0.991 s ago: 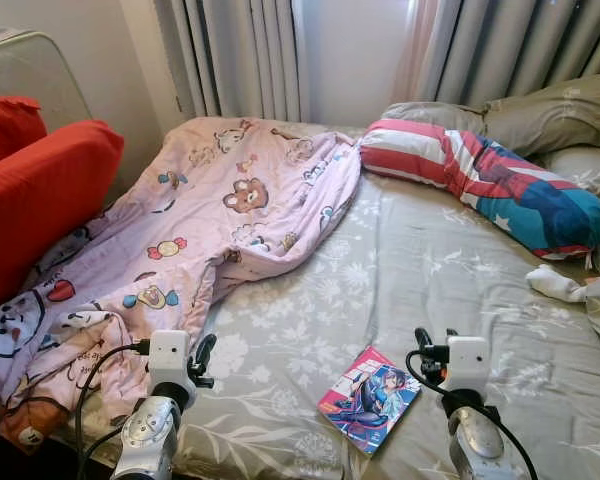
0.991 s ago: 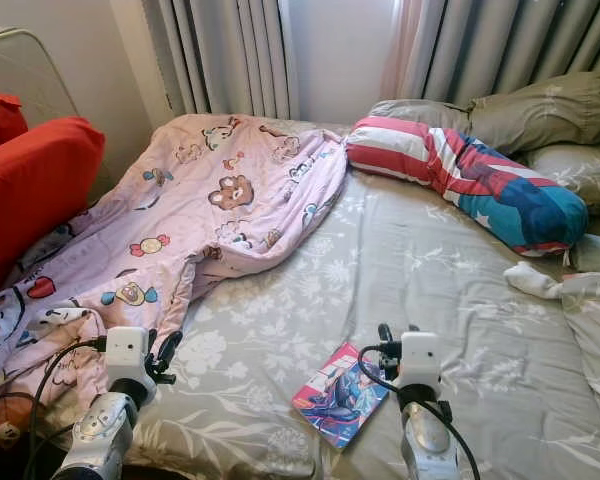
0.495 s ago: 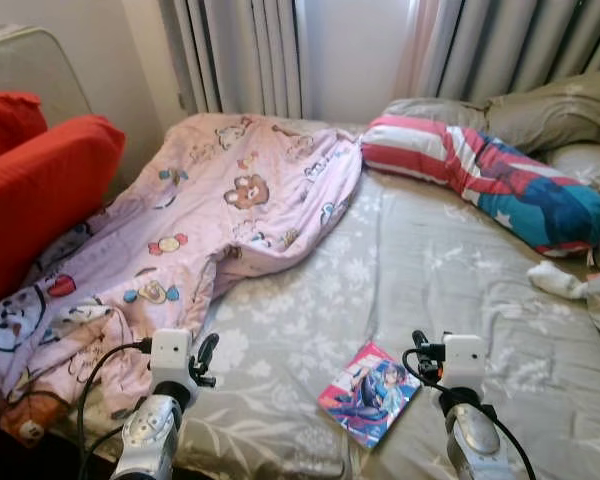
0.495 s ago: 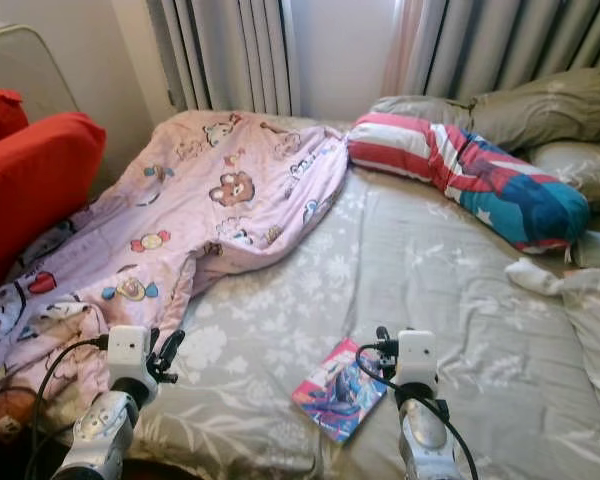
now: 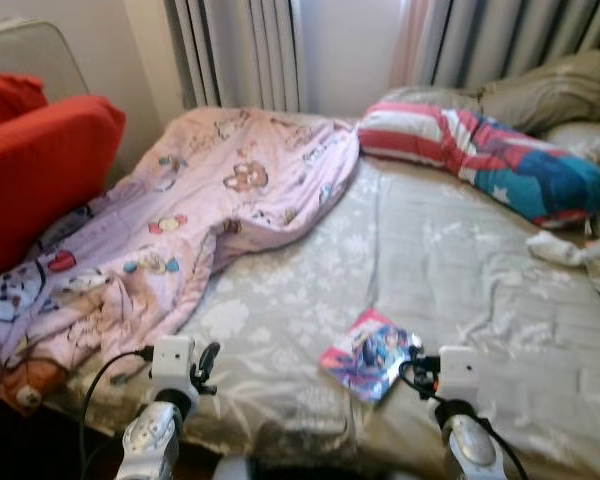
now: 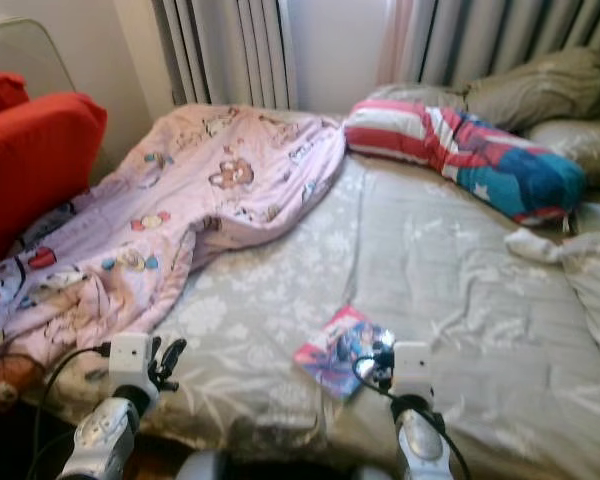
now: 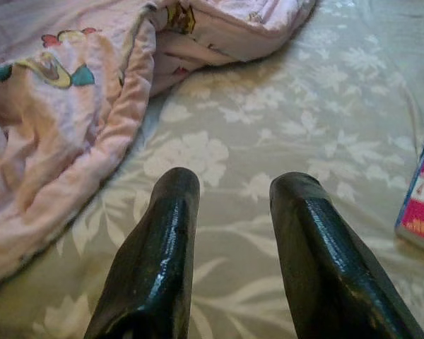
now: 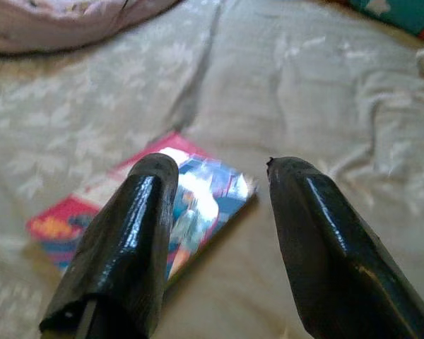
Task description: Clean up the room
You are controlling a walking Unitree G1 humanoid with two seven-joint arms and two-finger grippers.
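Right wrist view: open right hand (image 8: 219, 176) above book (image 8: 138, 212).

Both eye views are soft with motion blur; print on the pink blanket (image 5: 210, 210) is not legible in detail. Book (image 5: 368, 352) cover art is smeared, title unreadable. In the right wrist view the right pincer (image 8: 219, 212) has its left finger covering part of the book; in the left wrist view the book is cut by the frame's right edge. Small white item (image 5: 555, 250) at right edge of the bed (image 5: 460, 260): too blurred to identify. Red cushion (image 5: 40, 170) is cut off at left.
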